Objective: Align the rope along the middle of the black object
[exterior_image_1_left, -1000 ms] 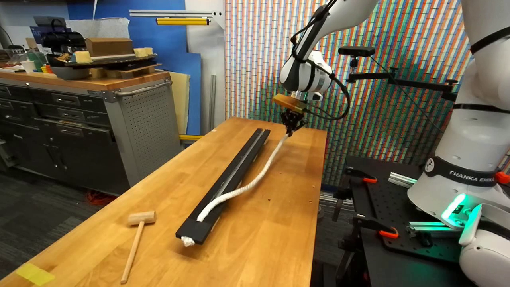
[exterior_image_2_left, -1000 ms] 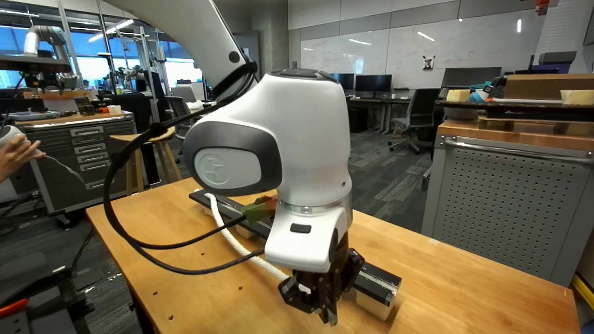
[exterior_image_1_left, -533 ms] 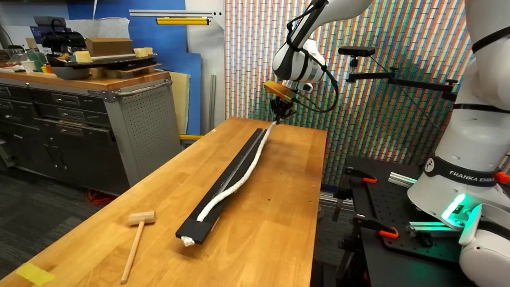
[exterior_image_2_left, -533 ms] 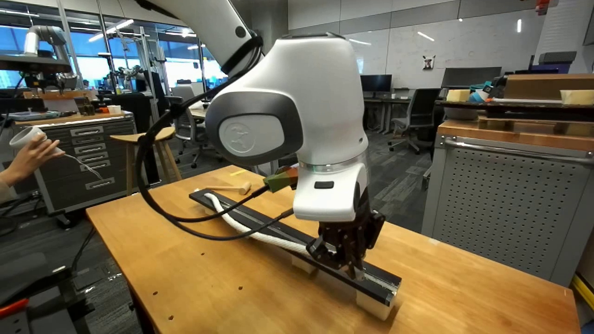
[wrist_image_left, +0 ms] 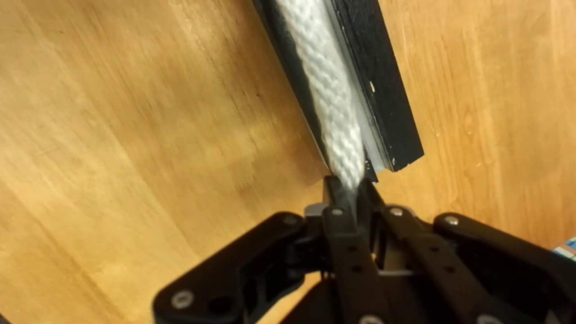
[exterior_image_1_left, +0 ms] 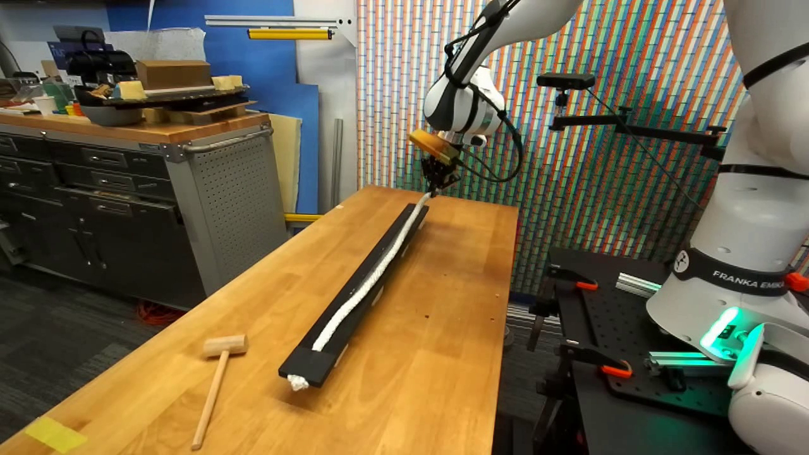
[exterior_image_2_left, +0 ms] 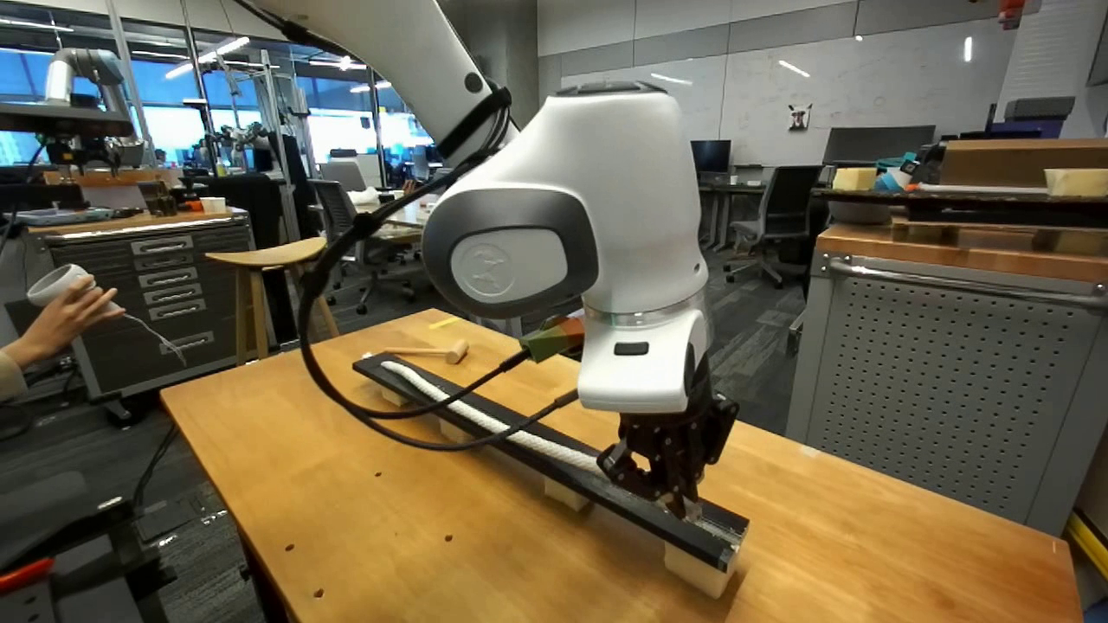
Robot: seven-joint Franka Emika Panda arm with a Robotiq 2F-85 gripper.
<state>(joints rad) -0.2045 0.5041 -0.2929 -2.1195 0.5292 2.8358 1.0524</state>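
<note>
Claw [wrist_image_left: 349, 189]: clamped on the rope [wrist_image_left: 327, 90] at lower centre of the wrist view. Rope appears roughly aligned along most of the black object [wrist_image_left: 382, 85]; remaining: centre, lower and release the held portion.

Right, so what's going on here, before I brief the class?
A robot arm grips a white rope, jaws closed, near one end of a long black bar. The rope runs along most of the bar, roughly down its middle; near the jaws, the wrist view shows it off the pale strip. A wooden mallet lies apart, untouched.
</note>
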